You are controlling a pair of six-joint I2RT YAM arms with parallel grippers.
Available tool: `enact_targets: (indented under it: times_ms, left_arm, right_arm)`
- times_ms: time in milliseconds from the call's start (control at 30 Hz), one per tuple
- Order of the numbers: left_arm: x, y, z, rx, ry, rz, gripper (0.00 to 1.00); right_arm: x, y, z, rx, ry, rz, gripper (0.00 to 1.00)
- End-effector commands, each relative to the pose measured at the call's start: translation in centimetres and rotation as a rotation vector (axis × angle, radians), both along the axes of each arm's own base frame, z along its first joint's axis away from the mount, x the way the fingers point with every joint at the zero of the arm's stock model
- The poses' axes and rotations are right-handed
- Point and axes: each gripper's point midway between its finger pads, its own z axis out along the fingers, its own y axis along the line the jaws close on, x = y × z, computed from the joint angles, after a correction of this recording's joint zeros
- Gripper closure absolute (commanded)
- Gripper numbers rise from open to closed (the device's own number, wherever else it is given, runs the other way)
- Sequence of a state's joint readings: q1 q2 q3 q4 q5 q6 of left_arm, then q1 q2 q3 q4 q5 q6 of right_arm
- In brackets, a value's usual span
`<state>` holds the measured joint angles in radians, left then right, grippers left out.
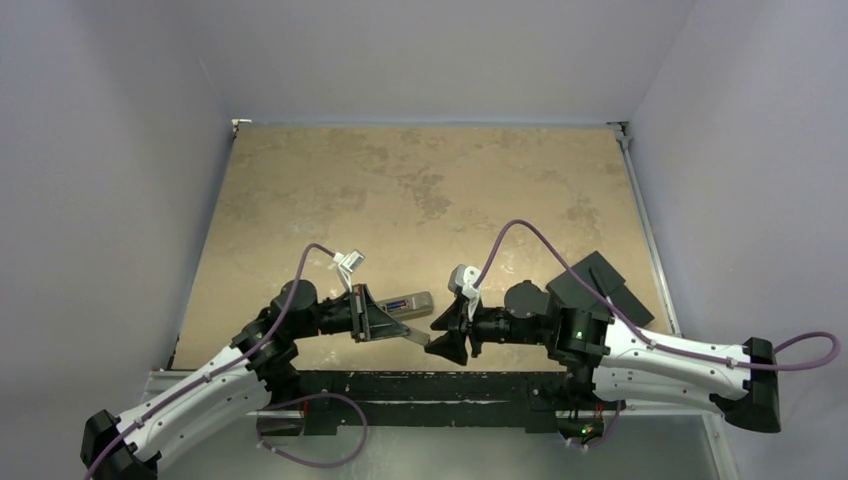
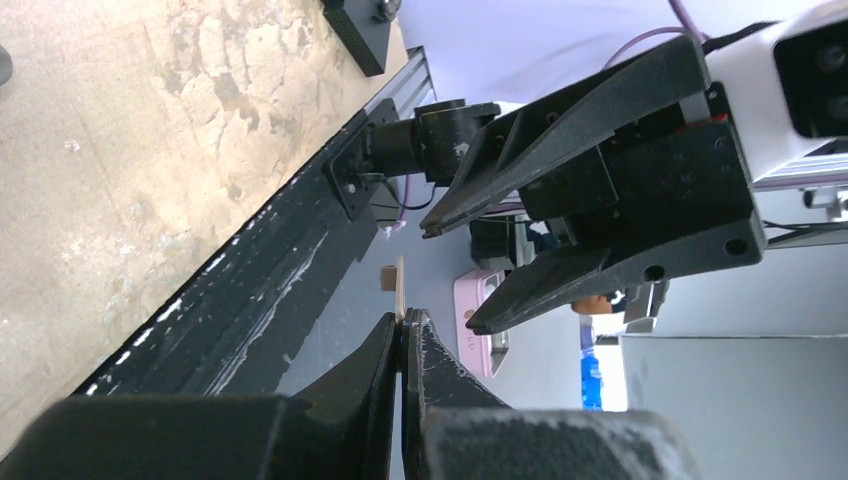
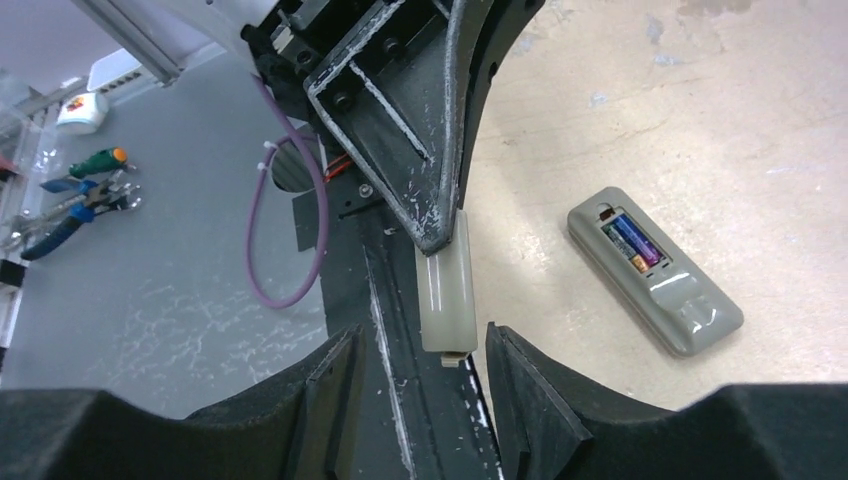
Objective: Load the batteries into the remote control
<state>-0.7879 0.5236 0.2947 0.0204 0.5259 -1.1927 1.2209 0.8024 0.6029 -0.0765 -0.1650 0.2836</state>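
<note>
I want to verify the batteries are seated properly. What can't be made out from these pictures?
- Right wrist view: batteries in the remote control too small to read polarity marks.
- Top view: batteries too small to tell apart.
- Left wrist view: remote control outside the frame; battery cover edge-on, its end hidden by left fingers.

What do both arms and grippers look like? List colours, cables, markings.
Left arm and right arm: white shells, black joints, a purple cable looping along each. A green light glows on the right arm. Left gripper and right gripper: black, tapered, scuffed whitish.
</note>
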Motion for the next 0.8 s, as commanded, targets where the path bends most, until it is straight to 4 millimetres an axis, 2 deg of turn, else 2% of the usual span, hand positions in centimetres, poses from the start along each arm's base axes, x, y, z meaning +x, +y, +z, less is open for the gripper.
enact_targets:
  times_ms: [0, 133, 467, 767]
  left_arm:
    - [0.2, -0.2, 1.6, -0.07, 0.005, 0.016, 1.0]
    - [0.1, -0.2, 1.8, -0.078, 0.019, 0.018, 1.0]
    - [0.1, -0.2, 1.4, -0.073, 0.053, 0.022, 1.0]
    - [-0.3, -0.2, 1.5, -0.081, 0.053, 0.002, 1.0]
  right_arm:
    - [0.5, 0.0, 3.0, 0.049, -0.125, -0.013, 0.45]
    - [0.1, 0.2, 3.3, 0.029, -0.188, -0.008, 0.45]
    - [-0.8, 0.3, 2.7, -0.053, -0.342, -0.028, 0.46]
    - [0.1, 0.5, 2.0, -0.15, -0.474, -0.093, 0.44]
